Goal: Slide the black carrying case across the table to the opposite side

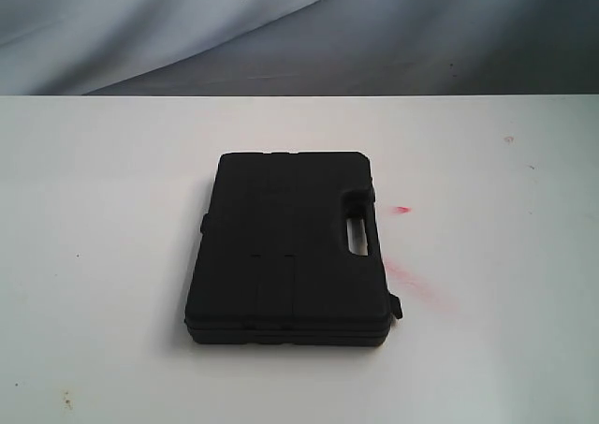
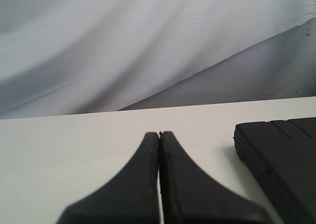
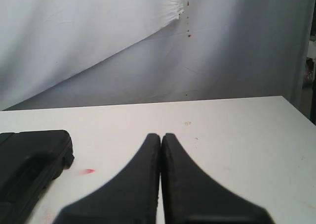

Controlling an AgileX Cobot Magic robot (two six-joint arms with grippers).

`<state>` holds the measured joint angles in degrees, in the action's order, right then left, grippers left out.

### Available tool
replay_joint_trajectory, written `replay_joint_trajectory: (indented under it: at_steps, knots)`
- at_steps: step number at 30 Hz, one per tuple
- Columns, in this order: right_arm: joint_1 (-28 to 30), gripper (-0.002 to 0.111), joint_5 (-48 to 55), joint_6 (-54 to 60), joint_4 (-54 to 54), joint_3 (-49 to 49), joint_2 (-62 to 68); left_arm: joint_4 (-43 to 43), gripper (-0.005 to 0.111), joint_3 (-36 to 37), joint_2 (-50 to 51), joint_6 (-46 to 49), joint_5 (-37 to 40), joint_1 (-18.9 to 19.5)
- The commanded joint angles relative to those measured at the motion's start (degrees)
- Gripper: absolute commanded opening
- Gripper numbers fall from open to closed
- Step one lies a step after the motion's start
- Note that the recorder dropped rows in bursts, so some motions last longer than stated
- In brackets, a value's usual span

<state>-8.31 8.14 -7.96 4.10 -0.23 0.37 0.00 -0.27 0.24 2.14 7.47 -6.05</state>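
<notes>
The black carrying case [image 1: 288, 248] lies flat near the middle of the white table [image 1: 103, 255], its handle slot on the right side. Neither arm shows in the exterior view. In the left wrist view my left gripper [image 2: 159, 133] is shut with nothing between its fingers, hovering over bare table, with a corner of the case [image 2: 281, 159] off to one side and apart from it. In the right wrist view my right gripper [image 3: 161, 135] is also shut and empty, and the case [image 3: 29, 162] lies apart from it on the other side.
Pink-red smears [image 1: 412, 279] mark the table just right of the case, and one small red mark [image 3: 87, 171] shows in the right wrist view. A grey-white cloth backdrop [image 1: 299, 31] hangs behind the table's far edge. The table's right edge [image 3: 296, 110] shows.
</notes>
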Motion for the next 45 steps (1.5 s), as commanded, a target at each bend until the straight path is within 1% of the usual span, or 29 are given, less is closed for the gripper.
replay_joint_trajectory:
  at_steps: [1,7,11,14,18,24,27,31,39,42,45]
  knots:
    - [0.3,0.000,0.1,-2.3,-0.5,0.2,-0.4,0.0,0.000,0.3,-0.2,-0.4,0.1,0.1]
    - [0.3,0.000,-0.2,-4.6,-2.0,-2.0,-0.4,0.0,0.000,0.3,-0.2,-0.3,0.1,0.1]
    - [0.3,0.000,0.1,-7.1,-1.4,-6.0,0.5,0.0,0.000,0.3,-0.2,-0.3,0.1,0.1]
    - [0.3,0.000,0.2,-7.1,-0.1,-10.2,4.9,0.0,0.000,0.3,-0.2,-0.4,0.1,0.1]
    - [0.3,0.000,1.9,-12.2,1.7,-15.6,13.2,0.0,0.000,0.3,-0.2,-0.4,0.1,0.1]
    - [-0.4,0.000,9.1,-12.7,6.1,-25.1,24.4,0.0,0.000,0.3,-0.2,-0.4,0.1,0.1]
    - [-3.9,0.000,12.5,-12.7,8.9,-29.8,30.2,0.0,0.000,0.3,-0.2,-0.3,0.1,0.1]
    - [-11.5,0.000,17.7,-13.6,12.1,-35.6,38.2,0.0,0.000,0.3,-0.2,-0.3,0.1,0.1]
    - [-25.3,0.000,26.3,-20.8,18.6,-45.1,55.7,0.0,0.000,0.3,-0.2,-0.4,0.1,0.1]
    - [-28.5,0.000,28.8,-22.8,18.7,-48.7,62.3,0.0,0.000,0.3,-0.2,-0.4,0.1,0.1]
    - [-30.1,0.000,31.6,-23.6,18.6,-52.2,68.3,0.0,0.000,0.3,-0.2,-0.4,0.1,0.1]
